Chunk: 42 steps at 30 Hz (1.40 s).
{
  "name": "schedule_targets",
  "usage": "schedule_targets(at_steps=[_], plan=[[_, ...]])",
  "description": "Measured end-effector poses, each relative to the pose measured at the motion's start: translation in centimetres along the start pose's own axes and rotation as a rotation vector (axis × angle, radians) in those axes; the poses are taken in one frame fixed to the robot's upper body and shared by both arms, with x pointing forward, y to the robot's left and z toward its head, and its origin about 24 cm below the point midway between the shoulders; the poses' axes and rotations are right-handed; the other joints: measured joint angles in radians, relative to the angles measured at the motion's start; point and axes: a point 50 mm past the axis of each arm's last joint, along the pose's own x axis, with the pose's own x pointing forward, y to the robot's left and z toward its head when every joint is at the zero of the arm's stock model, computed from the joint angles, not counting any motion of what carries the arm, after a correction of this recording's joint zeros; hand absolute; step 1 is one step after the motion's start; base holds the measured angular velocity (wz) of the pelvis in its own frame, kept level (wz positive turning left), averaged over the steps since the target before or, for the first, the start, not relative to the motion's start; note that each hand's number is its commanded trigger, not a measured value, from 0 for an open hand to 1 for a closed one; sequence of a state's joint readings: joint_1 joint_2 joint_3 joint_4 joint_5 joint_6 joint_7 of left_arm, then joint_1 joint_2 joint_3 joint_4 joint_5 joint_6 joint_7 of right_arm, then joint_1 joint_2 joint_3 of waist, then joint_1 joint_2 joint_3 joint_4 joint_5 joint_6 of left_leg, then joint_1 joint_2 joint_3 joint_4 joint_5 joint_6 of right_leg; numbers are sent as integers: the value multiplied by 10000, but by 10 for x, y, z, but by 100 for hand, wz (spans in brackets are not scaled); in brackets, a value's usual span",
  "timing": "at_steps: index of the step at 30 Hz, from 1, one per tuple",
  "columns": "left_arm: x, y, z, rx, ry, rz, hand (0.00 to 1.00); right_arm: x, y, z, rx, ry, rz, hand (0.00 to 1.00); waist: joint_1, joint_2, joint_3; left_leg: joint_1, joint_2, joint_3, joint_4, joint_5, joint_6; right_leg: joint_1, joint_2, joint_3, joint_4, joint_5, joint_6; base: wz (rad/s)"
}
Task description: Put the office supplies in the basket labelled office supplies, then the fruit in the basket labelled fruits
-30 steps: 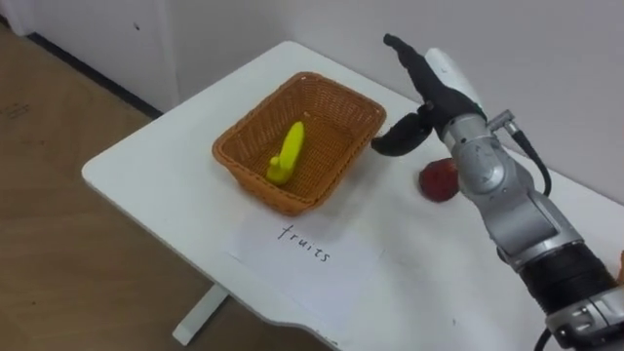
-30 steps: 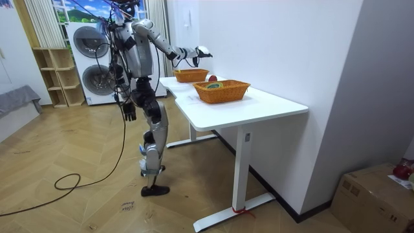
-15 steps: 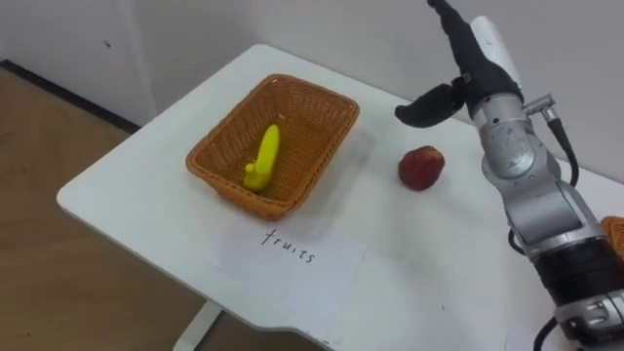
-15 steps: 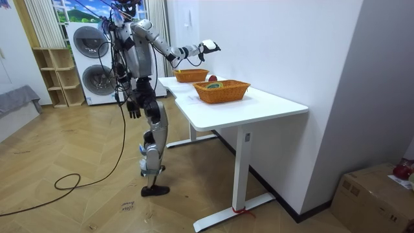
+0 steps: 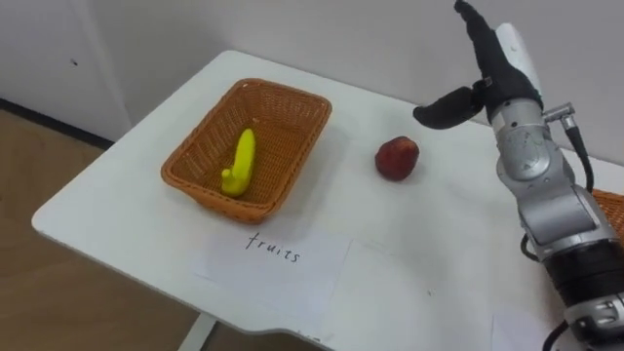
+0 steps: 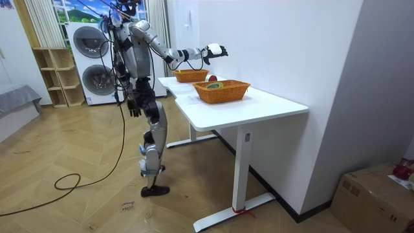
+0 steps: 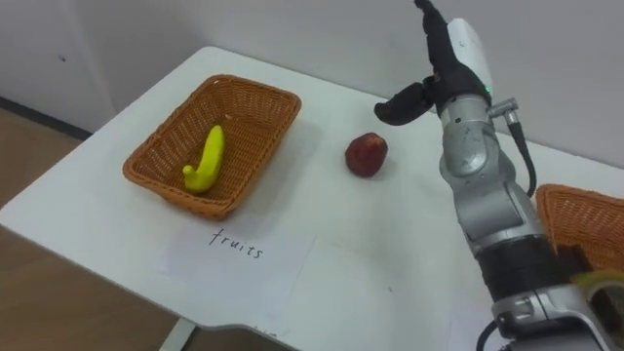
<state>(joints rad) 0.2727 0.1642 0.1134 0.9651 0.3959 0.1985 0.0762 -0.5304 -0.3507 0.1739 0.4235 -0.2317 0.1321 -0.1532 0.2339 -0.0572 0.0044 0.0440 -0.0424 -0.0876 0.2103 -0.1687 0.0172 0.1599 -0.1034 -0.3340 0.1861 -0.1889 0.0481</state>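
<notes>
Nearest the table's [image 5: 409, 263] front edge lies a paper label [image 5: 278, 255], flat and just ahead of the wicker basket [image 5: 191, 181]. The basket holds one banana [image 5: 239, 163], lying lengthwise on its floor. A second basket [image 7: 585, 222] shows at the right edge of the right eye view; its contents cannot be made out. Further back, the apple [image 5: 397, 158] sits on the bare tabletop to the right of the first basket, near it but apart, and touching nothing else. Beyond and above the apple, the right hand [image 5: 492, 83] is raised clear of the table, its fingers straight and pointing upward, thumb spread to the side, holding nothing. The left hand [image 6: 134, 107] hangs beside the hip in the room view; whether its fingers are curled cannot be told. Assessment: the apple is the outstanding fruit. It appears firm, rounded and smooth, of modest weight, and liable to roll if nudged from one side. A hold from above, with thumb and fingers on opposite flanks at its widest part, looks soundest. Hard squeezing risks bruising.
</notes>
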Motion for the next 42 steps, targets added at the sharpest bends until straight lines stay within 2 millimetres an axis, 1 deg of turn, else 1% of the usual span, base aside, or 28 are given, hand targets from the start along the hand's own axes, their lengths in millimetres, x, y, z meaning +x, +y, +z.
schedule_targets(at_steps=[7, 12, 14, 16, 19, 21, 23, 25, 27, 36, 42], plan=[[0, -2, 8, 140, -246, -48, 0, 0, 0, 0, 608, 3, -25, 0, -96, -39, 3, 50, 18, 69, -34, 2, 2, -21, 3, 27, -11, 0, 0, -1], [0, -3, 15, 212, -490, 30, 0, 0, 0, -1, 1630, 168, -239, 0, -127, -65, 16, 25, 24, 77, -47, 2, 2, -61, 10, 43, -24, 0, 0, 0], [0, -4, 13, 258, -450, 97, 0, -1, 1, -2, 2090, 276, -236, 0, -119, -64, 15, 8, 26, 96, -50, 2, 2, -77, 14, 72, -24, 0, 0, 0], [0, -5, 12, 332, -423, 95, 0, -2, 2, -4, 2549, 401, -176, 0, -159, -59, 16, -21, 25, 98, -48, 2, 2, -115, 14, 61, -24, 1, -1, 0], [-1, -8, 11, 446, -412, 5, 0, -6, 11, -8, 3427, 639, 70, 0, -280, -28, 24, -197, 20, 90, -34, 2, 2, -199, 14, 24, -23, 4, -4, 4], [-2, -12, 8, 638, -357, -112, 0, -8, 18, -8, 3890, 723, 225, 0, -387, 56, 43, -264, 14, 81, -36, 2, 2, -251, 13, 18, -23, 7, -9, 0], [-2, -14, 8, 715, -389, -162, 0, -10, 21, -10, 3981, 786, 339, 0, -358, 118, 24, -343, 17, 82, -36, 5, 5, -362, 13, 29, -15, 7, -9, 0], [-2, -15, 11, 702, -465, -178, 0, -10, 23, -11, 4026, 794, 444, 0, -371, 163, 36, -398, 24, 83, -18, 18, 10, -435, 14, 12, -16, 13, -18, 0], [-2, -16, 13, 700, -547, -205, 0, -11, 26, -16, 4049, 941, 648, 0, -358, 194, 20, -466, 24, 80, 25, 18, 10, -501, 14, 7, -16, 13, -18, 0], [-4, -25, 16, 820, -764, -295, 0, -13, 37, -12, 4040, 834, 1428, 0, -320, 170, 8, -513, 24, 123, 19, 20, 11, -576, 3, 28, -26, 12, -17, 0], [-4, -27, 12, 848, -622, -365, 0, -14, 40, -12, 4041, 832, 1537, 0, -237, 149, 17, -494, 55, 188, 16, 20, 11, -582, 18, 78, -13, 13, -18, -2]])
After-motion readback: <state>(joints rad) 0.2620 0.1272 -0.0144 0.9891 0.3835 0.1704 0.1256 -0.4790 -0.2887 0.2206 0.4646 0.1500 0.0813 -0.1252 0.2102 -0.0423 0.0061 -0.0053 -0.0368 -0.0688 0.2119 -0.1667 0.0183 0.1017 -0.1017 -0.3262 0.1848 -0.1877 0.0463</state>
